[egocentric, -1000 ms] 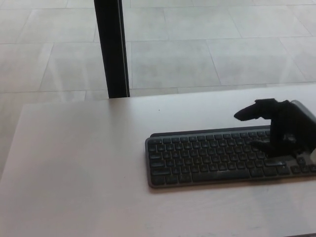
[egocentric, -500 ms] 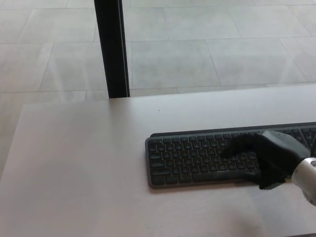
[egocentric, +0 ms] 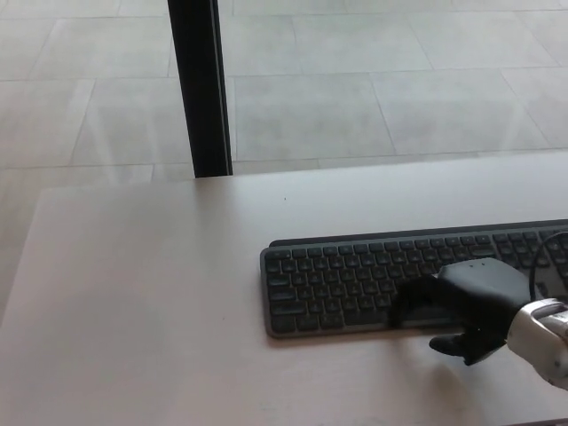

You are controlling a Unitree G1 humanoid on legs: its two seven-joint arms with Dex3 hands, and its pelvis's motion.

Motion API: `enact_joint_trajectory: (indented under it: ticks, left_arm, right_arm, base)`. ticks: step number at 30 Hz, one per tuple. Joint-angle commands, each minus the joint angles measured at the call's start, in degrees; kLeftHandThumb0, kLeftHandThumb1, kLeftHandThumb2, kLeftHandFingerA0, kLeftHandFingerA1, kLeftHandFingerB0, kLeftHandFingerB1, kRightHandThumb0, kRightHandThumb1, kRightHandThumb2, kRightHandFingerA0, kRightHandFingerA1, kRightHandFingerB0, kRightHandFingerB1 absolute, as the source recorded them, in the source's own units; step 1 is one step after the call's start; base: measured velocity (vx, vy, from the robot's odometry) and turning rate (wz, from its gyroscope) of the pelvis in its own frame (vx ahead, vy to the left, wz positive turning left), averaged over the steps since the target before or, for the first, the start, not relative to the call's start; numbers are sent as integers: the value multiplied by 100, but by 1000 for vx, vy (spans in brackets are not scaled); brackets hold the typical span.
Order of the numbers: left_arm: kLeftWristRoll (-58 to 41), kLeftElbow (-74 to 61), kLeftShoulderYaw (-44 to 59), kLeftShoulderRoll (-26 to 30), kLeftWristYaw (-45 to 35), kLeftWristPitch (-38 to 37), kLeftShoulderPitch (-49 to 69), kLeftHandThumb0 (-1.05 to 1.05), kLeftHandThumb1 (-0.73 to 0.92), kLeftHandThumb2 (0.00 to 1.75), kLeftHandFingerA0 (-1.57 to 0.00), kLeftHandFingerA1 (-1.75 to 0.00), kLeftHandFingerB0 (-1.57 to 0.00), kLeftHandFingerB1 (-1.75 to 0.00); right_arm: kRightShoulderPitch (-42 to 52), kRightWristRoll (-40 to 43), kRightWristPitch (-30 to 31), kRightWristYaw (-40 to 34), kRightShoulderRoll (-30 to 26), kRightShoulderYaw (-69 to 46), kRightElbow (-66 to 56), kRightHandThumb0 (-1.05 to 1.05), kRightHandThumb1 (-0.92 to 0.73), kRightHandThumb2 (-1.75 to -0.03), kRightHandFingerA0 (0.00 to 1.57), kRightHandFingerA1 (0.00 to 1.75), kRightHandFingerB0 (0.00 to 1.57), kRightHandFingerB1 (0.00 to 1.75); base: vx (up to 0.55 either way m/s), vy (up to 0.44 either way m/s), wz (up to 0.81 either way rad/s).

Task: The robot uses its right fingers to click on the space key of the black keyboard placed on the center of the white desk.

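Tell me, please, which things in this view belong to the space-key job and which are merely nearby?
Belonging to the job:
- black keyboard
- right hand, over the keyboard's bottom row
- white desk, carrying the keyboard

Merely nearby:
- black post behind the desk
- tiled floor

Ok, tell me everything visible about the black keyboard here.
The black keyboard is a slim, dark grey-black board with low flat keys in rows, apparently plastic. It lies flat on the white desk, right of the picture's centre, its long side roughly parallel to the desk's near edge, its right end cut off by the frame. The right hand covers its bottom row, fingers reaching left over the keys near the front edge.
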Motion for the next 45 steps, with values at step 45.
enact_joint_trajectory:
  ticks: [45]
  left_arm:
    - [-213,61,-127,267,-66,-163,118,-44,50,55,-82,-82,-76,-60]
  right_arm:
    - [69,2692,37,1301,114,-4381,-1081,-5,-58,-66,78,175,65,42]
  base:
    - [0,0,0]
